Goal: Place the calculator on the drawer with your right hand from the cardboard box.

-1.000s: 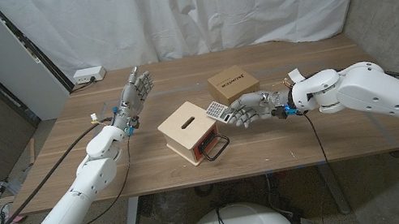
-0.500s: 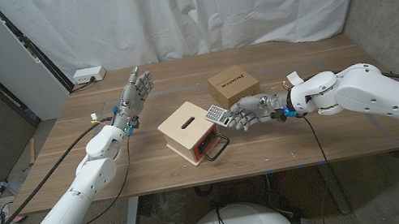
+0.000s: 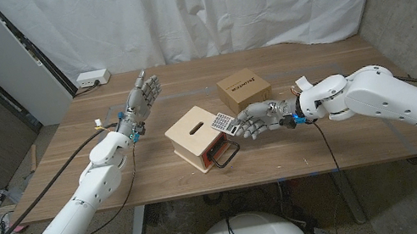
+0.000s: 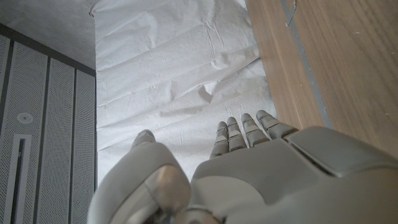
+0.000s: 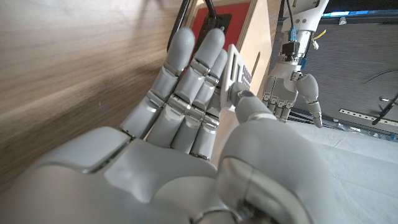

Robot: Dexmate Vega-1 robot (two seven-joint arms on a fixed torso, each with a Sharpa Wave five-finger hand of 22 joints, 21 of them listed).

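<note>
Pinching the calculator [image 3: 226,122] at the drawer's [image 3: 195,138] near edge, the right hand [image 3: 254,119] should carry it over the top, level, before letting go; the left hand [image 3: 141,95] waits spread.

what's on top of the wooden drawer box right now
The calculator, held by the right robot hand, overlaps the drawer top's right edge. Contact can't be seen.
</note>
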